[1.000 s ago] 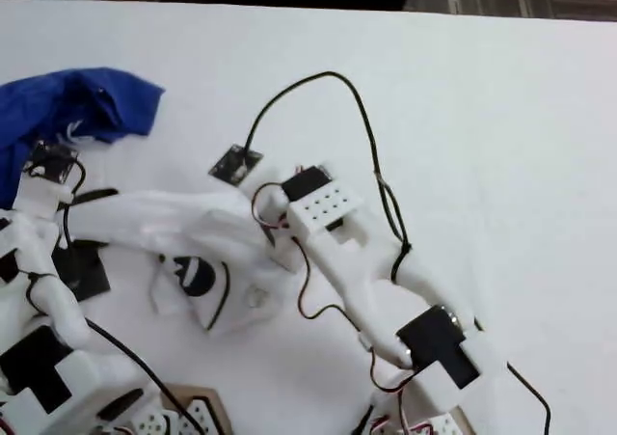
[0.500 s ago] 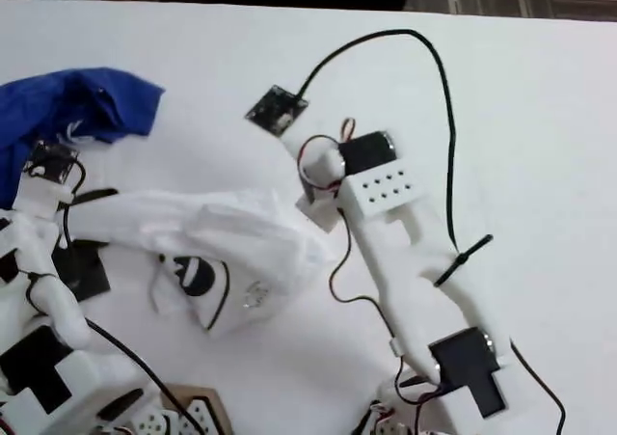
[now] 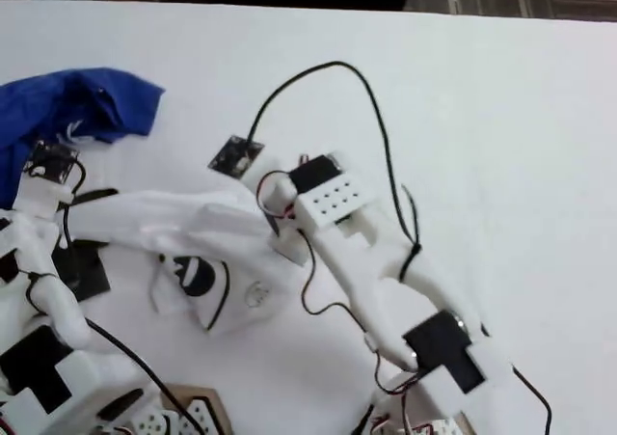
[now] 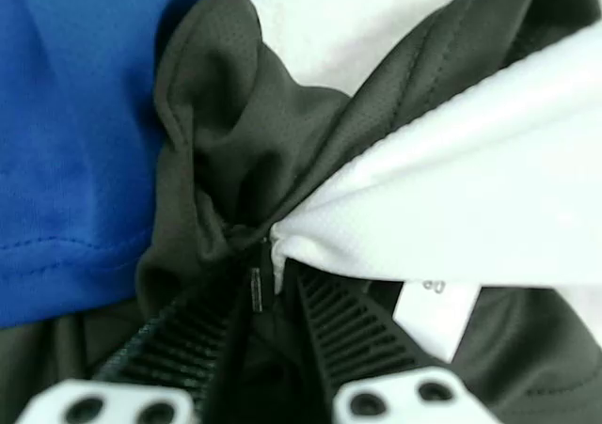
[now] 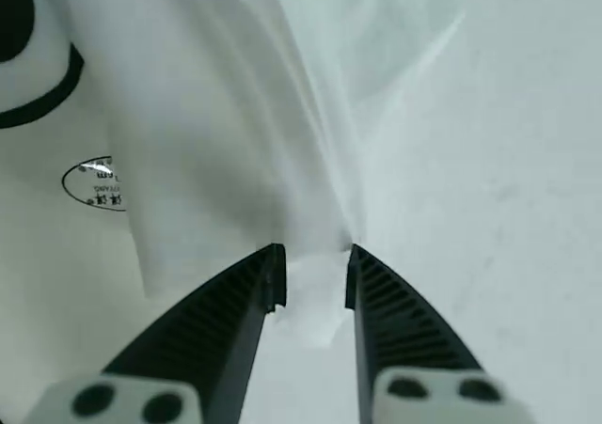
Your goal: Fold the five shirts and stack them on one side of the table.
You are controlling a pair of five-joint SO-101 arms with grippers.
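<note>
A crumpled white shirt point(image 3: 193, 228) with a black round print lies at the centre left of the table. Its long fold stretches toward my left gripper point(image 3: 85, 202). In the left wrist view that gripper point(image 4: 268, 274) is shut on bunched black cloth point(image 4: 216, 133) and the white shirt's edge point(image 4: 470, 189), beside the blue shirt point(image 4: 75, 114). My right gripper point(image 3: 278, 234) sits at the white shirt's right side. In its own view the gripper point(image 5: 312, 278) holds its narrow jaws apart over a fold of white shirt point(image 5: 207, 114). The blue shirt point(image 3: 67, 107) lies heaped at the far left.
More black cloth point(image 3: 82, 266) lies under the left arm. The right arm's black cable point(image 3: 328, 73) loops over the table's middle. Bare white table point(image 3: 501, 146) stretches to the right and to the far edge. Arm bases stand along the near edge.
Half a second ago the right arm stood farther back and right, off the shirt. It has swung back to the shirt's right edge. The left arm has kept still.
</note>
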